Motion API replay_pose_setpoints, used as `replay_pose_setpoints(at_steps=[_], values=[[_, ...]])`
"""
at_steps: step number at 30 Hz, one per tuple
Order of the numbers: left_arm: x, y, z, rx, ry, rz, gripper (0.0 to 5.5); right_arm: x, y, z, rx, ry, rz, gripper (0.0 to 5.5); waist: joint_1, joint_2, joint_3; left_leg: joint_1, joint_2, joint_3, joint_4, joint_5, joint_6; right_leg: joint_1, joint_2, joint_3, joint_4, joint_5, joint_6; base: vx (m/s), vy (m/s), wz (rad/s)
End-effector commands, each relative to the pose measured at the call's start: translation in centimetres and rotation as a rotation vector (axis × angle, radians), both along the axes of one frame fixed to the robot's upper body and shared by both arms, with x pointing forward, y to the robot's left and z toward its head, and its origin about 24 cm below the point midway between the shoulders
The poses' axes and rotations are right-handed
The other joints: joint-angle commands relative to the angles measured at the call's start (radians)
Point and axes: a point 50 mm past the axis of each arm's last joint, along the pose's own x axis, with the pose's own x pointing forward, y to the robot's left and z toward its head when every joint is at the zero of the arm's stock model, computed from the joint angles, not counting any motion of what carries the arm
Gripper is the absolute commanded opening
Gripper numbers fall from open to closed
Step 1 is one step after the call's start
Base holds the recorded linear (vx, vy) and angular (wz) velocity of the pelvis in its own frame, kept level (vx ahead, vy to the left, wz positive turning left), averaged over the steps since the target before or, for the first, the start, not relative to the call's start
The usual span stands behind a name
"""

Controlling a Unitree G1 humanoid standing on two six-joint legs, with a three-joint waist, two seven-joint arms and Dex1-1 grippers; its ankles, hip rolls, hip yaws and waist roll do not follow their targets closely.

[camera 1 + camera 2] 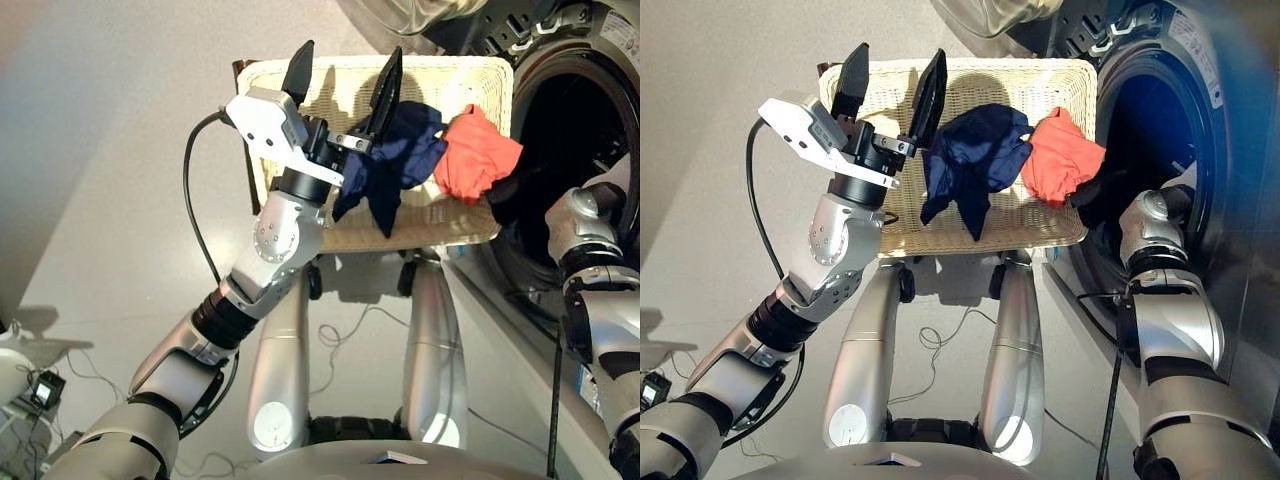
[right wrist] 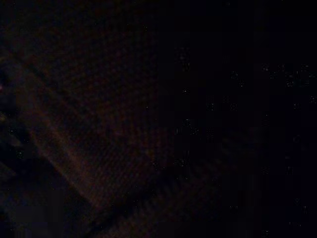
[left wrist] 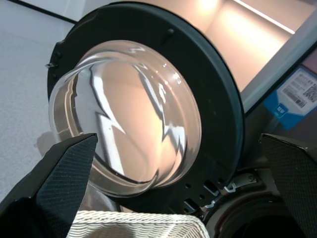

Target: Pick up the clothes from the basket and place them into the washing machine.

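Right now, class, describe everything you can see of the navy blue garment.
The navy blue garment is soft, crumpled dark cloth lying in the cream woven basket. It is bunched in folds, with two pointed ends trailing toward the basket's near rim. Its edge meets the coral red garment beside it. The open left gripper hovers near it, holding nothing.

The basket (image 1: 1040, 75) sits in the upper centre of the frame, with the washing machine (image 1: 1230, 180) just beside it at the right edge. Two garments lie in the basket's right half, touching: one (image 1: 975, 160) near the centre, the other (image 1: 1060, 155) to its right by the drum mouth (image 1: 1150, 130). The left end effector (image 1: 890, 75) hangs over the basket's left part. The right arm (image 1: 1160, 260) reaches into the drum mouth at the right. The machine's door (image 3: 148, 104) stands open behind the basket.
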Motion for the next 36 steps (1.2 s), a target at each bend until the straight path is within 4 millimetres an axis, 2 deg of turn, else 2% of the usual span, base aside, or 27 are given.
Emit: replay_pose_setpoints(at_steps=[1,4,5,6,8,9,10,14,17,21,22,23,26,29,30,31,32,36], values=[[-2.2,0.5,2.6,-0.098,-0.152,-0.050,5.50,-2.0,-3.8,5.4,-0.174,-0.135,-0.068,0.00,-0.021,0.027,-0.016,0.012,0.026,-0.001,0.095,-0.110,-0.034,0.044,0.010,0.065,0.000,-0.028,0.062,0.000,0.000,0.000],[-2.2,0.5,2.5,-0.098,-0.146,-0.044,5.50,-2.8,-4.7,5.7,-0.131,-0.175,-0.142,0.00,-0.021,0.029,-0.016,0.009,0.026,0.000,0.103,-0.122,-0.036,0.041,0.010,0.068,0.007,-0.038,0.064,0.000,0.000,0.000],[-2.2,0.5,2.7,-0.102,-0.148,-0.047,5.50,-3.3,-5.2,6.1,-0.095,-0.219,-0.198,0.00,-0.022,0.031,-0.016,0.002,0.024,0.001,0.101,-0.114,-0.035,0.034,0.009,0.068,0.005,-0.030,0.063,0.000,0.000,0.000],[-2.2,0.6,2.5,-0.113,-0.132,-0.051,5.50,-3.8,-5.7,6.4,-0.067,-0.263,-0.249,0.00,-0.022,0.034,-0.016,0.011,0.024,0.001,0.103,-0.125,-0.037,0.041,0.009,0.067,0.010,-0.042,0.064,0.000,0.000,0.000],[-2.2,0.7,2.6,-0.113,-0.132,-0.052,5.50,-3.8,-5.7,6.3,-0.064,-0.268,-0.243,0.00,-0.021,0.038,-0.016,0.014,0.023,0.002,0.099,-0.123,-0.036,0.041,0.007,0.068,0.008,-0.039,0.063,0.000,0.000,0.000],[-2.2,0.7,2.6,-0.113,-0.131,-0.053,5.50,-3.8,-5.7,6.3,-0.064,-0.268,-0.242,3.30,-0.021,0.038,-0.016,0.014,0.023,0.003,0.099,-0.123,-0.036,0.042,0.007,0.068,0.008,-0.039,0.063,0.000,0.000,0.000],[-2.1,0.8,2.6,-0.115,-0.135,-0.049,5.50,-3.5,-5.3,6.0,-0.056,-0.275,-0.207,5.50,-0.023,0.037,-0.016,0.017,0.023,0.004,0.096,-0.122,-0.036,0.044,0.008,0.068,0.006,-0.038,0.063,0.000,0.000,0.000],[-2.2,0.7,2.8,-0.117,-0.144,-0.048,5.50,-2.7,-4.2,5.5,-0.082,-0.261,-0.148,5.50,-0.025,0.030,-0.016,0.026,0.025,0.006,0.089,-0.121,-0.033,0.052,0.012,0.070,-0.001,-0.037,0.062,0.000,0.000,0.000],[-2.2,0.7,2.8,-0.123,-0.143,-0.046,5.50,-1.7,-2.6,4.6,-0.095,-0.249,-0.064,5.50,-0.026,0.026,-0.016,0.032,0.026,0.007,0.085,-0.121,-0.032,0.057,0.012,0.070,-0.007,-0.035,0.061,0.000,0.000,0.000],[-1.9,0.6,2.5,-0.124,-0.127,-0.044,5.50,-0.2,0.7,2.8,-0.122,-0.226,0.091,5.50,-0.031,0.018,-0.016,0.041,0.028,0.010,0.078,-0.117,-0.033,0.066,0.014,0.068,-0.012,-0.033,0.059,0.000,0.000,0.000],[-1.9,0.6,2.5,-0.123,-0.129,-0.044,5.50,-0.1,0.8,2.8,-0.121,-0.228,0.092,5.50,-0.031,0.016,-0.016,0.036,0.027,0.011,0.075,-0.108,-0.032,0.062,0.013,0.069,-0.017,-0.024,0.059,0.000,0.000,0.000],[-1.7,0.6,2.2,-0.123,-0.111,-0.038,5.50,0.6,3.2,1.7,-0.130,-0.236,0.203,5.50,-0.035,0.011,-0.016,0.043,0.029,0.013,0.076,-0.117,-0.032,0.071,0.017,0.068,-0.018,-0.033,0.059,0.000,0.000,0.000],[-1.0,0.9,1.3,-0.111,-0.068,-0.012,5.50,1.0,7.4,0.1,-0.169,-0.250,0.384,5.50,-0.044,0.002,-0.016,0.047,0.029,0.014,0.066,-0.111,-0.030,0.073,0.020,0.071,-0.026,-0.029,0.057,0.000,0.000,0.000],[0.0,1.3,-0.3,-0.083,0.005,0.034,5.50,0.3,11.2,-1.5,-0.212,-0.260,0.565,5.50,-0.054,-0.010,-0.016,0.046,0.031,0.017,0.063,-0.106,-0.030,0.073,0.021,0.071,-0.032,-0.023,0.056,0.000,0.000,0.000],[0.0,1.3,-0.4,-0.083,0.006,0.034,5.50,0.3,11.3,-1.5,-0.212,-0.258,0.565,5.50,-0.054,-0.011,-0.016,0.048,0.031,0.017,0.062,-0.105,-0.030,0.074,0.021,0.072,-0.032,-0.024,0.056,0.000,0.000,0.000],[0.8,1.5,-1.7,-0.051,0.062,0.071,5.50,-0.2,13.2,-1.8,-0.243,-0.275,0.657,5.50,-0.059,-0.017,-0.016,0.047,0.033,0.018,0.058,-0.101,-0.030,0.074,0.022,0.073,-0.038,-0.019,0.056,0.000,0.000,0.000],[1.3,1.6,-2.6,-0.028,0.103,0.100,5.50,-0.5,14.3,-1.9,-0.242,-0.296,0.713,5.50,-0.062,-0.021,-0.016,0.048,0.034,0.019,0.055,-0.099,-0.030,0.074,0.023,0.073,-0.040,-0.017,0.056,0.000,0.000,0.000],[2.9,2.4,-6.1,0.091,0.224,0.216,5.50,-1.7,17.6,-1.2,-0.302,-0.369,0.891,5.50,-0.069,-0.032,-0.016,0.048,0.037,0.025,0.054,-0.092,-0.030,0.074,0.027,0.074,-0.042,-0.014,0.054,0.000,0.000,0.000]])
